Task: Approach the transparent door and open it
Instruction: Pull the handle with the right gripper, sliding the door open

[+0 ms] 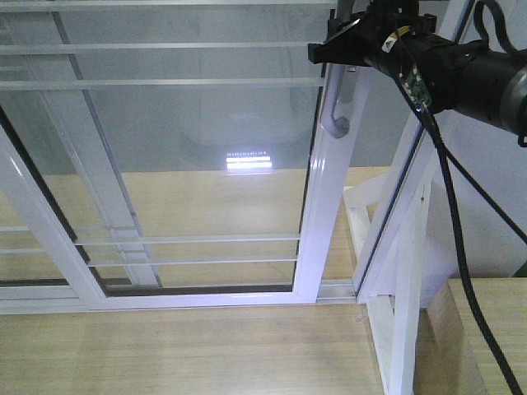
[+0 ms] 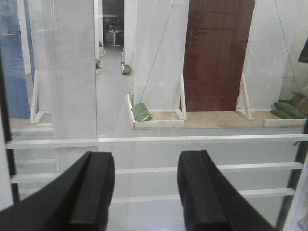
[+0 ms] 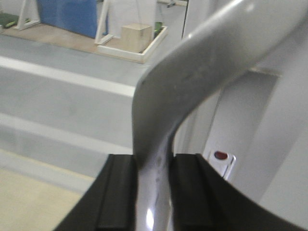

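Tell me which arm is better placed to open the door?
Right. The right hand grips the curved grey metal pull handle of the white-framed glass door; the left hand hangs open, empty.

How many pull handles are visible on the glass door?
1: the grey handle on the transparent door's right stile, clamped in the right gripper's jaws; its top is hidden.

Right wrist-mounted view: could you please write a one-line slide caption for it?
Right gripper closed on the curved grey pull handle of the transparent door, a red-dotted lock plate just beyond.
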Motion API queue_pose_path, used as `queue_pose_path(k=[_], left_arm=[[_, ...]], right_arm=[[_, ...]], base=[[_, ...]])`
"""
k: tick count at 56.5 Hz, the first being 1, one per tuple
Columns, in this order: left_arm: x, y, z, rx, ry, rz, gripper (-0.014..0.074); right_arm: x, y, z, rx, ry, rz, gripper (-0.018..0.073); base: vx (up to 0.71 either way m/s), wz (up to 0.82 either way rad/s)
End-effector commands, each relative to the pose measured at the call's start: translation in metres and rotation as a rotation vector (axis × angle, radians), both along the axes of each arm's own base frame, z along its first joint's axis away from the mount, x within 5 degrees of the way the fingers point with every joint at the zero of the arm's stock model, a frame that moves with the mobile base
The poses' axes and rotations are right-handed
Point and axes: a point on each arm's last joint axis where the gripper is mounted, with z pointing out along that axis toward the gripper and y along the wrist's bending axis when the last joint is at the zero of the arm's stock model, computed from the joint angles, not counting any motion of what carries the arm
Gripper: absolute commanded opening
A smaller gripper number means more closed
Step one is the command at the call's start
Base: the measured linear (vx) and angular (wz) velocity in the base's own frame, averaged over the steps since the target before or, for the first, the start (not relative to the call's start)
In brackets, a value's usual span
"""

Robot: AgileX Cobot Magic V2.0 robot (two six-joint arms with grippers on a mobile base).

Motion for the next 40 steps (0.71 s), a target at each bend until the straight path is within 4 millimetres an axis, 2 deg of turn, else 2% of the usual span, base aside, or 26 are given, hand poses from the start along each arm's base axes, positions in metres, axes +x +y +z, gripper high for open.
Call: queue_pose_path(k=[1, 11, 20, 30, 40], left_arm=[[-0.004, 0.001, 0.020, -0.021, -0.120, 0.006, 0.0444], [-0.004, 0.001, 0.020, -0.021, -0.120, 0.006, 0.0444], [-0.004, 0.001, 0.020, -0.021, -0.118, 0.006, 0.0444], [-0.004, 0.000, 0.018, -0.015, -0.093, 0.002, 0.0444], [-0.004, -0.001, 0.013, 0.004, -0.038, -0.007, 0.0444]], right_arm=[[-0.016, 0.017, 0.038, 0.020, -0.125, 0.059, -0.0008], [-0.023, 0.025, 0.042, 0.004, -0.114, 0.087, -0.0008], [-0.034, 0.021, 0.062, -0.010, -0.154, 0.095, -0.0008], [-0.065, 0.007, 0.099, -0.014, -0.146, 0.087, -0.0008], [-0.099, -0.009, 0.127, -0.086, -0.097, 0.088, -0.0008]], base=[[0.00, 0.00], [0.00, 0.00], [0.00, 0.00], [0.00, 0.00], [0.00, 0.00]])
